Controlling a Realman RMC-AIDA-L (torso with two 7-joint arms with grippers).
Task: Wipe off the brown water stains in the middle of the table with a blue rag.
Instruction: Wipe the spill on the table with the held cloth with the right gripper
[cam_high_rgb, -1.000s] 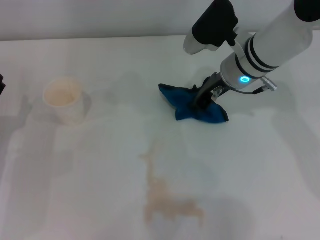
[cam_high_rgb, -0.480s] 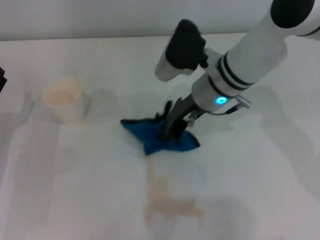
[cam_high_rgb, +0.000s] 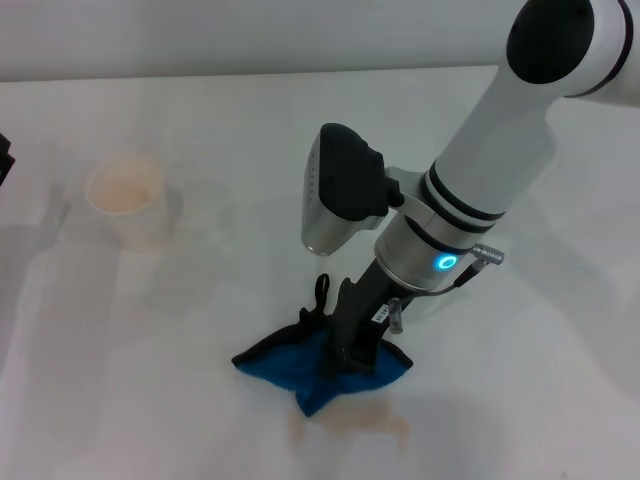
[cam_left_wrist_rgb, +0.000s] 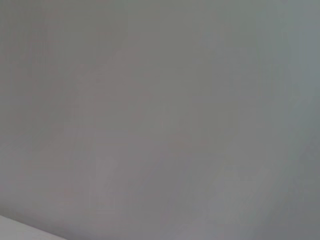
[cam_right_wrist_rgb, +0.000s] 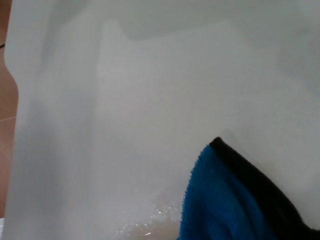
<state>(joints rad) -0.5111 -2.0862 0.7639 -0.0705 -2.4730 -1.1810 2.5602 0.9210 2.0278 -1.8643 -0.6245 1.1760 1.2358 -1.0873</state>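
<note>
R pincer (cam_high_rgb: 352, 352) was clamped on the rag (cam_high_rgb: 300, 368), pressed flat to the surface (cam_high_rgb: 520, 380) at 6 o'clock w/ the stain (cam_high_rgb: 365, 418) just beyond its near edge, so best to keep pressure down & sweep on across it.

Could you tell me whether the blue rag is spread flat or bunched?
Bunched: the blue rag rises in folds where the right gripper pinches it.

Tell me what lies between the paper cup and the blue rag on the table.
Nothing: in the head view only bare white table separates the paper cup from the blue rag, which the right gripper presses onto the brown water stains.
</note>
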